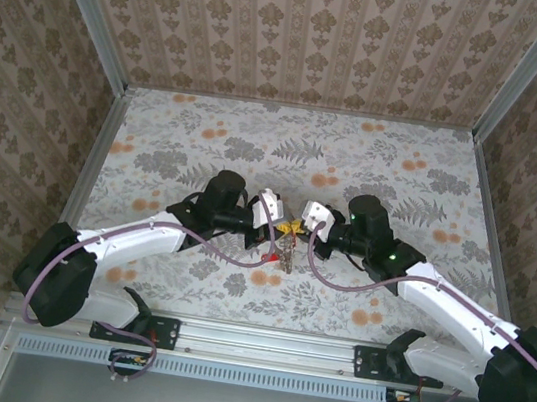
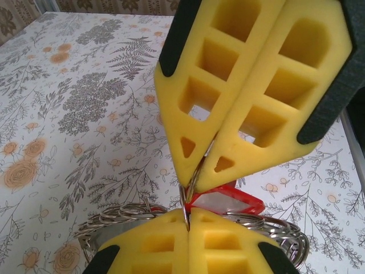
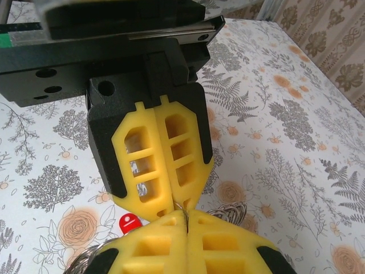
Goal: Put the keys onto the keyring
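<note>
Left gripper [image 2: 187, 221] and right gripper [image 2: 199, 171] are clenched tip to tip on a thin wire loop [image 2: 193, 181], presumably to steady it for threading. The grey-brown key-fringed metal keyring [image 2: 114, 220] is seen at 6 o'clock, with a silvery red-tagged key [image 2: 225, 202] alongside.

In the left wrist view, the left tool [image 2: 187, 214] at six o'clock hides most of the keyring [image 2: 108, 222] and half the red-tagged key [image 2: 228, 202].
</note>
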Available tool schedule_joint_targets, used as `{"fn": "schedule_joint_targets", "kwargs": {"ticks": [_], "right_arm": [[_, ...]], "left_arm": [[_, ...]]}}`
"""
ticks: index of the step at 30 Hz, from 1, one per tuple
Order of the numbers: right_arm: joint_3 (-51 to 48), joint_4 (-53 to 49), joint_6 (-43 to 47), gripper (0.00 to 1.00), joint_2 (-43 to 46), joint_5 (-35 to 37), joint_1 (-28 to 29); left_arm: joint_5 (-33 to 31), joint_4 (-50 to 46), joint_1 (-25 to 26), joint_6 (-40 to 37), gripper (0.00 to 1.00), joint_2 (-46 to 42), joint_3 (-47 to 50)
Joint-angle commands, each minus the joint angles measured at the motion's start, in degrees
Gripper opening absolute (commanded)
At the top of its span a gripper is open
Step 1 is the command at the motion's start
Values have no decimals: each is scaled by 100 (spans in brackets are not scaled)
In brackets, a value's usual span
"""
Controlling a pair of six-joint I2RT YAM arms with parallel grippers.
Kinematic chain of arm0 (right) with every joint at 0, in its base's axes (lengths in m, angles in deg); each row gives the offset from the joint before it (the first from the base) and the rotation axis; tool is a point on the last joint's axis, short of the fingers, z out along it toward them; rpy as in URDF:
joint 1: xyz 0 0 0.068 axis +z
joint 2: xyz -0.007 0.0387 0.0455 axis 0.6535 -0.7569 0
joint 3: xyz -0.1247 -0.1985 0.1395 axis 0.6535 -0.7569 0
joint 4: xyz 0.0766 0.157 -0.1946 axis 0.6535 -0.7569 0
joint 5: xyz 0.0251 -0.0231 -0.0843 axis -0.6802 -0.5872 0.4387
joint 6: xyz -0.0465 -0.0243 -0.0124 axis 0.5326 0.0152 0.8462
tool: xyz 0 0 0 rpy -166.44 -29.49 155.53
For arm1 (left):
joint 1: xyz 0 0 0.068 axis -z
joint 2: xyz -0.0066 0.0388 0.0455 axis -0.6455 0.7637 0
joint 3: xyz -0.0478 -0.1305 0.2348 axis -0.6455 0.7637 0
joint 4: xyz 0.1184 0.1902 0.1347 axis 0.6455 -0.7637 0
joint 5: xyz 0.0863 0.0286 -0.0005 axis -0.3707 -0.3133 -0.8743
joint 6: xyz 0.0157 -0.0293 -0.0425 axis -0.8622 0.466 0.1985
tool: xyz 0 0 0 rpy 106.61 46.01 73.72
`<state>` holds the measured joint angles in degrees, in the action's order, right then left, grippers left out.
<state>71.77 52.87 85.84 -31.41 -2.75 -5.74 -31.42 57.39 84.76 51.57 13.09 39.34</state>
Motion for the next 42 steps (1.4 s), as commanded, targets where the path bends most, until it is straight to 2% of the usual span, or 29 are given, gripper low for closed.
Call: {"fn": "schedule_joint_targets", "kwargs": {"ticks": [1,14,21,26,29,36,39,42], "right_arm": [[36,-25,-16,0,16,779,-69],[58,-94,-229,0,-65,876,-71],[105,9,-380,0,-85,1482,-68],[90,80,-608,0,-91,1408,-79],[55,9,-645,0,-76,1132,-87],[-56,-226,-616,21,-34,1159,-135],[-151,-264,-516,21,136,1154,-226],[-214,-314,-400,27,330,1164,-329]], "left_arm": [[599,332,80,-48,0,-143,11],[734,500,79,39,0,-80,23],[1009,700,80,137,0,-55,76],[1024,722,79,146,0,-14,67],[933,730,79,135,0,2,81],[749,776,79,103,0,-20,128],[739,756,79,84,0,-14,128],[726,721,79,50,0,-21,123]]}}
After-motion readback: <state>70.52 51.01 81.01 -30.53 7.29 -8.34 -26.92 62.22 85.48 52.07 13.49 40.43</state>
